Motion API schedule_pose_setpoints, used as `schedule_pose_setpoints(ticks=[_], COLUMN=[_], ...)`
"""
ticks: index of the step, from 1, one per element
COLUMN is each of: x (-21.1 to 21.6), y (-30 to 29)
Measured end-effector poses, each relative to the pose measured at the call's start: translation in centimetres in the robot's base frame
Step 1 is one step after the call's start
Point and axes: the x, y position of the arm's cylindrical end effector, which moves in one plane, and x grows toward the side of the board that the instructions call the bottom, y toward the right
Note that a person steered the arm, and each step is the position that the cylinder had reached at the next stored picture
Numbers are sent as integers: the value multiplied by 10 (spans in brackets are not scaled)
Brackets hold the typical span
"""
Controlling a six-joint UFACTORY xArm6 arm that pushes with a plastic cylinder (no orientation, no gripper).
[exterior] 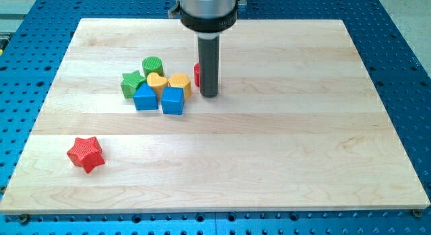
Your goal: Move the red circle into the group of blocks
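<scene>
Currently, my tip [209,95] is a bare rod with nothing to open or close; it holds nothing. It stands on the view's right of the red circle [197,75], touching or nearly so and hiding most of it. From there you can push the circle left toward the group: yellow hexagon [179,82], yellow heart [156,81], blue cube [172,100]. The red star [85,153] lies well apart.

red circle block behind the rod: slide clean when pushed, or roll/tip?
The red circle is mostly hidden behind my tip, so its shape is unclear. It looks low and flat-based, so probably slides, not rolls. Likely light; the smooth wooden board should offer little resistance.
</scene>
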Motion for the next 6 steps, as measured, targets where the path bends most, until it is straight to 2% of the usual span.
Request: schedule_pose_setpoints(ticks=[1,2,5,6], x=[-14,-34,-41,-67], y=[6,43,-18,-10])
